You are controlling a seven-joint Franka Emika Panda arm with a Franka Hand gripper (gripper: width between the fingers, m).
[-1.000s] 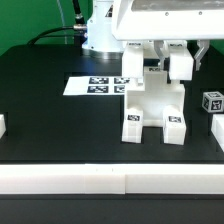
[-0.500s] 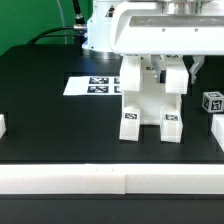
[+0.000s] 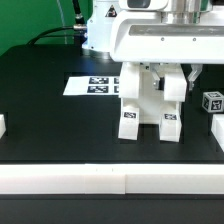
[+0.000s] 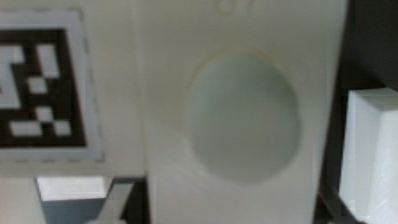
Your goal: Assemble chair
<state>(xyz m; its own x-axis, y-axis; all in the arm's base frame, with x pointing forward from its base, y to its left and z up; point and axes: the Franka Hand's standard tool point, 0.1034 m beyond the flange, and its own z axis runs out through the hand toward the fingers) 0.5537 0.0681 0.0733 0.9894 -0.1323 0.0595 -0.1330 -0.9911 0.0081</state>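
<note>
The chair (image 3: 150, 105), a matte white blocky body, stands on two legs with tags at the feet, in the middle of the black table. My gripper (image 3: 152, 72) is low over its top, with the big white hand covering the upper part. The fingers reach down around the upper right part of the body and appear shut on it. In the wrist view a white face of the chair (image 4: 240, 120) with an oval recess fills the picture, with a tag (image 4: 36, 85) beside it. My fingertips are not distinguishable there.
A small tagged cube (image 3: 211, 101) lies at the exterior view's right, with another white piece (image 3: 219, 128) at the right edge. A white piece (image 3: 2, 126) lies at the left edge. The marker board (image 3: 92, 85) lies behind the chair. A white rail (image 3: 100, 180) runs along the front.
My gripper has come lower over the chair and shifted slightly to the exterior view's left. The chair's feet have shifted a little left with it.
</note>
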